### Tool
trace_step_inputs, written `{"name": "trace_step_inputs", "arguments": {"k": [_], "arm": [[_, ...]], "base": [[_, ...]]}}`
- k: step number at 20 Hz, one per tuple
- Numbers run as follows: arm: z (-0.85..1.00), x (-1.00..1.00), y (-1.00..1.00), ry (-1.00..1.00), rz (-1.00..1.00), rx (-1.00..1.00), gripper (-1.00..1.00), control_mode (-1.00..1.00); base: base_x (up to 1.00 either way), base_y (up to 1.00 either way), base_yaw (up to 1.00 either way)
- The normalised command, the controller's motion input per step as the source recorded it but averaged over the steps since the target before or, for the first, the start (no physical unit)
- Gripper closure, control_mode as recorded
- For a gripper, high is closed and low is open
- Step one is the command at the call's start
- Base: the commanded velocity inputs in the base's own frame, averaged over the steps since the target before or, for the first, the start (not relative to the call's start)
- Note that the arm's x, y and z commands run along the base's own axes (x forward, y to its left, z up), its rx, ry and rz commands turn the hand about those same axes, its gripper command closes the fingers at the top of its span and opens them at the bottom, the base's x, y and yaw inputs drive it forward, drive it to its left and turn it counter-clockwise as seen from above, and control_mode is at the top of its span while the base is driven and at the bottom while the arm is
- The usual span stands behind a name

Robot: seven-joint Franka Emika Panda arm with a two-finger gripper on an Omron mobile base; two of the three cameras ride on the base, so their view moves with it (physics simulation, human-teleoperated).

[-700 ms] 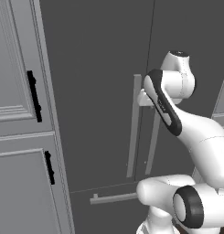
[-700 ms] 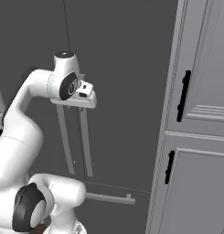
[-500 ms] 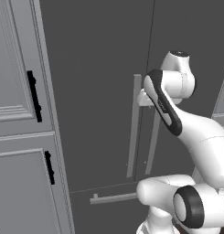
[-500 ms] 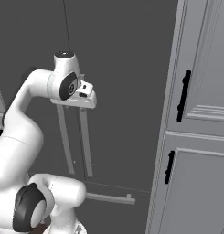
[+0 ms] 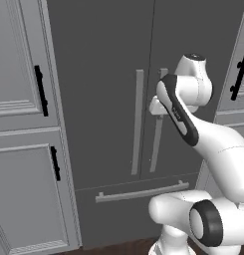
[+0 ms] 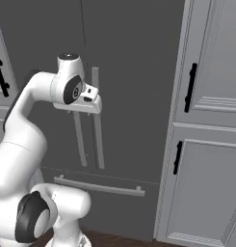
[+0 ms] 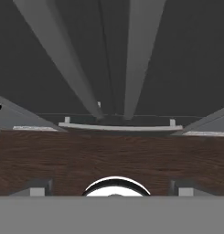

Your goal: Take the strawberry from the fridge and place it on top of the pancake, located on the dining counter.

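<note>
My pincer (image 6: pixel 93 99) stands spread wide and empty at centre frame, in front of the two vertical bar handles (image 5: pixel 138 121) of the closed fridge (image 5: pixel 108 60). The strawberry, by my judgement behind those doors, is small, soft and easily bruised; I would pinch it lightly across its widest part. Panelled cabinets (image 6: pixel 211 144) flank the fridge at the frame's edges.

**Greys Dominate Kitchen Scene**

A tall dark-grey double-door fridge (image 5: pixel 103 89) carries paler grey bar handles (image 5: pixel 138 122). Flanking light-grey panelled cabinets (image 6: pixel 211 120) wear black handles (image 6: pixel 190 88) (four in all). The plank floor (image 7: pixel 109 155) is dark brown wood-grain.
</note>
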Motion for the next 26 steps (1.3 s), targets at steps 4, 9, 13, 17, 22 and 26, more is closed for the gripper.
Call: {"name": "trace_step_inputs", "arguments": {"k": [4, 9, 13, 17, 22, 26], "arm": [[0.00, 0.00, 0.00, 0.00, 0.00, 0.00, -1.00, 1.00], [0.00, 0.00, 0.00, 0.00, 0.00, 0.00, -1.00, 1.00], [0.00, 0.00, 0.00, 0.00, 0.00, 0.00, -1.00, 1.00], [0.00, 0.00, 0.00, 0.00, 0.00, 0.00, -1.00, 1.00], [0.00, 0.00, 0.00, 0.00, 0.00, 0.00, -1.00, 1.00], [-0.01, 0.56, -0.09, -0.26, 0.01, 0.00, -1.00, -1.00]], "base": [[-0.66, 0.09, 0.00], [-0.36, 0.05, 0.00], [-0.32, 0.01, 0.00], [-0.51, 0.00, 0.00], [-0.13, 0.00, 0.00], [0.00, 0.00, 0.00]]}}
